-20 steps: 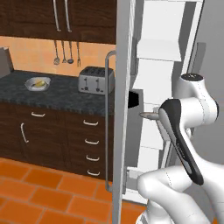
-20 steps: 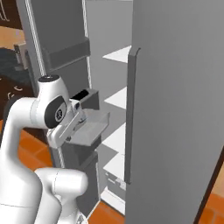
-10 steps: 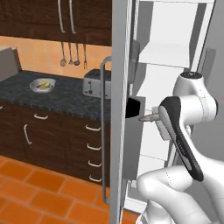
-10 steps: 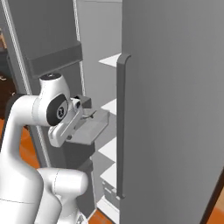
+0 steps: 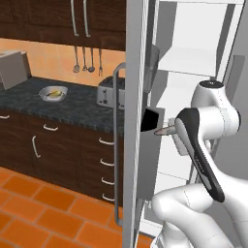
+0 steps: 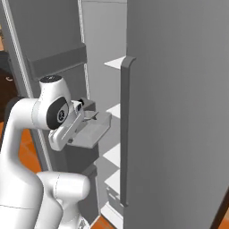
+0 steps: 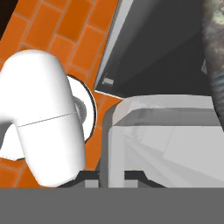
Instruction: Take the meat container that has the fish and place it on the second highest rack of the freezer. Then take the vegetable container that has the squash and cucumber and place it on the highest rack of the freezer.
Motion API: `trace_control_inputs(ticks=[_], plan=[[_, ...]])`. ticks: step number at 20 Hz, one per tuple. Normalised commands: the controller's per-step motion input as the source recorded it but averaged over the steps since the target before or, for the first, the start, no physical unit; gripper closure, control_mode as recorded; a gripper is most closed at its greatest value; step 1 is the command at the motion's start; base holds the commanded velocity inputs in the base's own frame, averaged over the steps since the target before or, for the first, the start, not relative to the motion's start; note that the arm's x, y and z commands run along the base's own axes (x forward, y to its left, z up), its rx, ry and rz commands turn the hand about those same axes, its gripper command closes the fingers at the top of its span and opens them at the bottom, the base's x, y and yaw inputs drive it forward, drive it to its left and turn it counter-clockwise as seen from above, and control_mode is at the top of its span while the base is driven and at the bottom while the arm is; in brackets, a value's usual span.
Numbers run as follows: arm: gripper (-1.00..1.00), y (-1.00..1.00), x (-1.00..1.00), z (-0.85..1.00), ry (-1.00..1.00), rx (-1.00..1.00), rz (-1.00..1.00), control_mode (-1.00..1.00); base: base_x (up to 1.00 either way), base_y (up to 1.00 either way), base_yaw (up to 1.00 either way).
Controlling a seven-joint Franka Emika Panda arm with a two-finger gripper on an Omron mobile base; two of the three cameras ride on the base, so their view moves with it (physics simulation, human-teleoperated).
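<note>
We see the tall grey freezer [image 6: 179, 112] standing open in the right of the right base view, its thin white shelf panels [image 6: 115, 62] bare. Our claw [image 5: 156, 131] sits at the boxy grey door bin [image 6: 91, 130] near the centre of the left base view; it is closed on the rim of a clear tray. A white bowl with yellow contents [image 5: 53, 93] rests on the dark speckled surface [image 5: 72, 106] at upper left; the fish container is in our claw. We judge the arm could catch the bin when pulling away.
</note>
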Motion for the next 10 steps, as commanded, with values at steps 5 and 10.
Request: trace_control_inputs(ticks=[5, 10], plan=[[1.00, 0.00, 0.00, 0.00, 0.00, 0.00, 0.00, 1.00, 0.14, -0.24, 0.01], [1.00, 0.00, 0.00, 0.00, 0.00, 0.00, 0.00, 1.00, 0.50, -0.31, -0.10]])
